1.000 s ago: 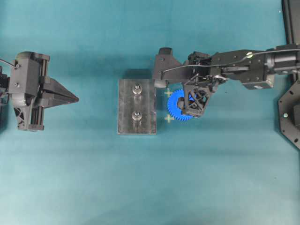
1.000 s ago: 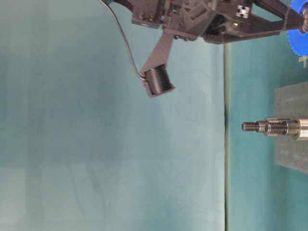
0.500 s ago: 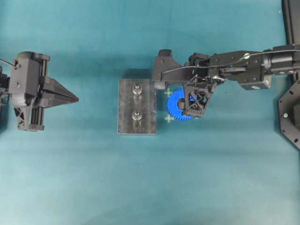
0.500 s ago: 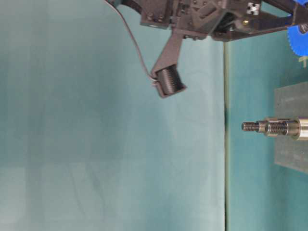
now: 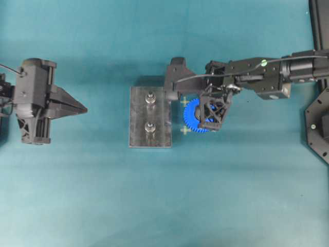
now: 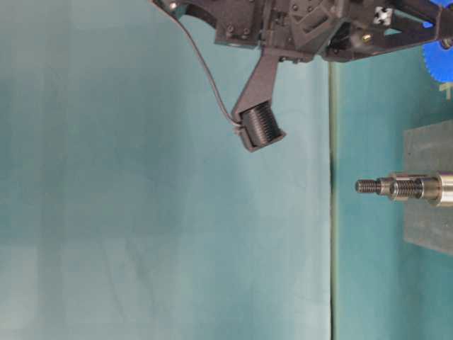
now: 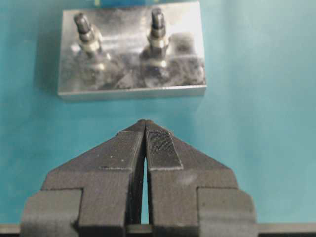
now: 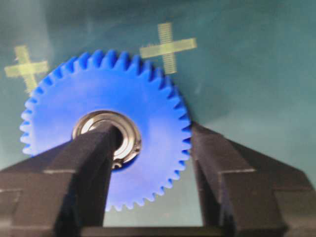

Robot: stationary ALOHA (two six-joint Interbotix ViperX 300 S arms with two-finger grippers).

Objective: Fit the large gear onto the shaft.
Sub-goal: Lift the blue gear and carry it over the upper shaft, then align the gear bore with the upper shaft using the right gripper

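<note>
Large gear [image 5: 195, 115] lies flat on the tabletop [image 5: 154, 195] just right of the grey plate [image 5: 150, 117]; right gripper [image 8: 153, 148] jaws part-open, one finger over its bore, one outside the teeth, no clamp seen; left gripper [image 7: 145, 129] jaws closed, empty, shaft [image 5: 150, 127] bare

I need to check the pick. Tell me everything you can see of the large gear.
The large gear is bright blue plastic, toothed all round, with a silvery metal bore. It lies flat on the teal table, right of the grey plate, between two pale crosses. The right hand straddles it: one finger over the bore, the other at the toothed rim.
</note>
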